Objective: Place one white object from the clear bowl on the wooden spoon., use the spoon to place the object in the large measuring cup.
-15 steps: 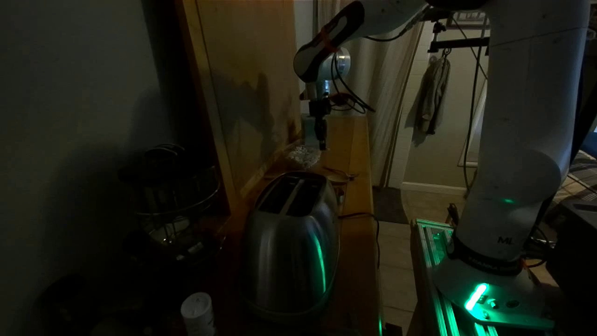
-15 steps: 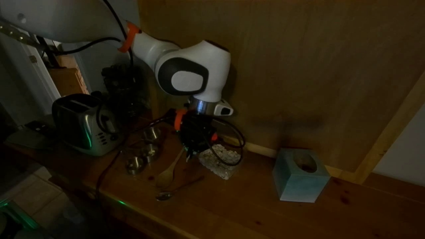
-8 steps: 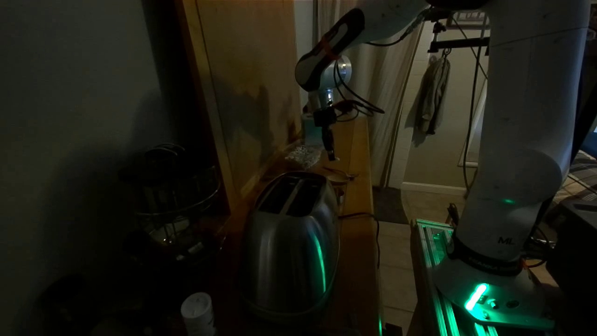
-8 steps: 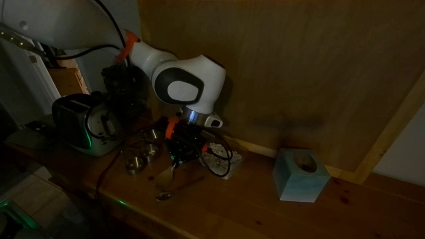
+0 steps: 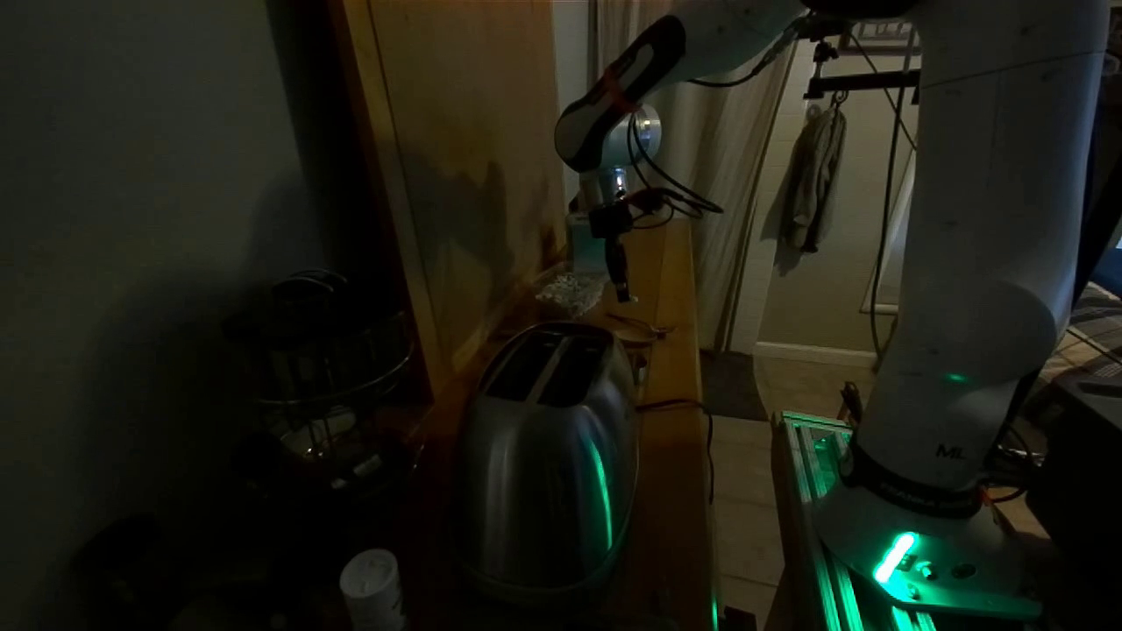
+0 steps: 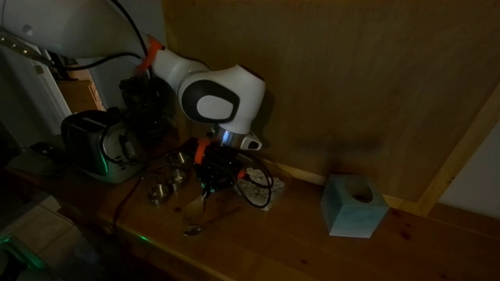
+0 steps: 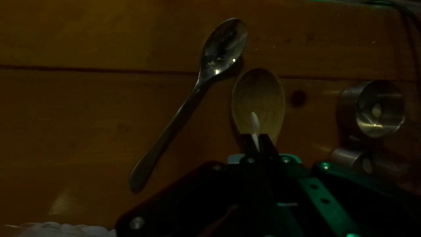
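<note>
Slim and pale, one white object [image 7: 255,122] juts out from between the fingertips of my gripper [image 7: 257,140], which is shut on it. Below it lies the wooden spoon [image 7: 260,89], its bowl in sight and its handle hidden under the gripper. From the pictures I cannot tell whether the object touches the wood. The clear bowl [image 6: 275,200], heaped with white pieces [image 6: 256,191], stands by the back wall, partly behind my cables. Several metal measuring cups [image 6: 158,194] stand to the toaster side of the spoon; which is the large one I cannot tell.
A metal spoon [image 7: 184,112] lies beside the wooden one. White bits show inside a metal cup [image 7: 361,126]. A toaster [image 5: 548,473] with a cord and a blue tissue box [image 6: 353,214] stand on the wooden counter [image 6: 312,253]. The light is dim.
Over the last second my gripper has come down and away from the clear bowl towards the wooden spoon, staying shut. In the last half second it has hardly moved.
</note>
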`<move>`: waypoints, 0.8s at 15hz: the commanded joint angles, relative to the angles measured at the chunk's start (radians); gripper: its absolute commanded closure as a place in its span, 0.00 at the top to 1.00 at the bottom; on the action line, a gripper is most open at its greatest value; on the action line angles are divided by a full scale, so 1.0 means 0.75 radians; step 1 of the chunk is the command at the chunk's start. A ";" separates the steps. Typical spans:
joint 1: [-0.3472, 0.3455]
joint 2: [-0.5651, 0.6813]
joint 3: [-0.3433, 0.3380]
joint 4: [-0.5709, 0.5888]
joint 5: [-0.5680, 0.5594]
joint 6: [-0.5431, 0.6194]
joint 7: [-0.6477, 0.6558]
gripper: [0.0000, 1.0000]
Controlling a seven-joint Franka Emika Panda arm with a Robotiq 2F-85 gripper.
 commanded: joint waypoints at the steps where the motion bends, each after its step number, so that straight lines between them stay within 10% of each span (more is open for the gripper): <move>1: 0.025 -0.015 0.001 -0.062 0.025 0.039 -0.014 0.02; 12: 0.081 -0.045 0.012 -0.180 -0.018 0.045 -0.038 0.02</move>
